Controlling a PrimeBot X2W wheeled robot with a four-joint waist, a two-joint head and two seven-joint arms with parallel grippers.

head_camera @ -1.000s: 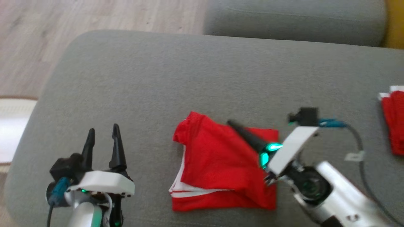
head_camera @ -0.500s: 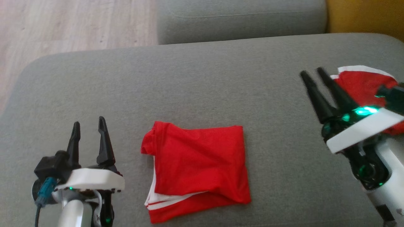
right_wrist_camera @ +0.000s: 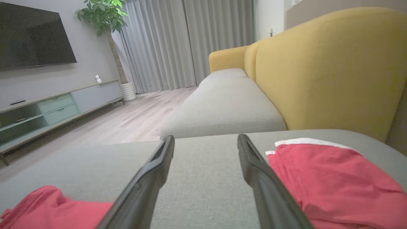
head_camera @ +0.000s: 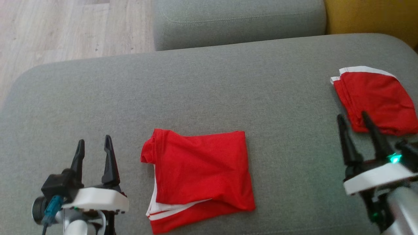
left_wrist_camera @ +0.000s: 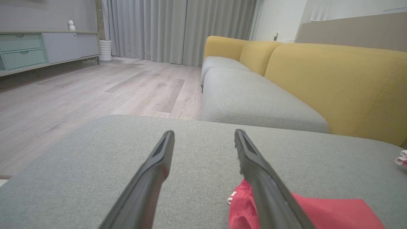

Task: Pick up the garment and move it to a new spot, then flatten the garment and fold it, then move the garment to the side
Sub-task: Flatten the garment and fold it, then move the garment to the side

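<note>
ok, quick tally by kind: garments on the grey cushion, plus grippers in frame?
Red garments: 2, the middle garment and the far-right garment
Grippers: 2, the left gripper and the right gripper, both open and empty
Total: 4

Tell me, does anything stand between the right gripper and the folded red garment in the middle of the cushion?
Nothing visible does. Only bare grey cushion lies between the right gripper and the folded garment. The second red garment lies on the gripper's far side, out of the path.
</note>
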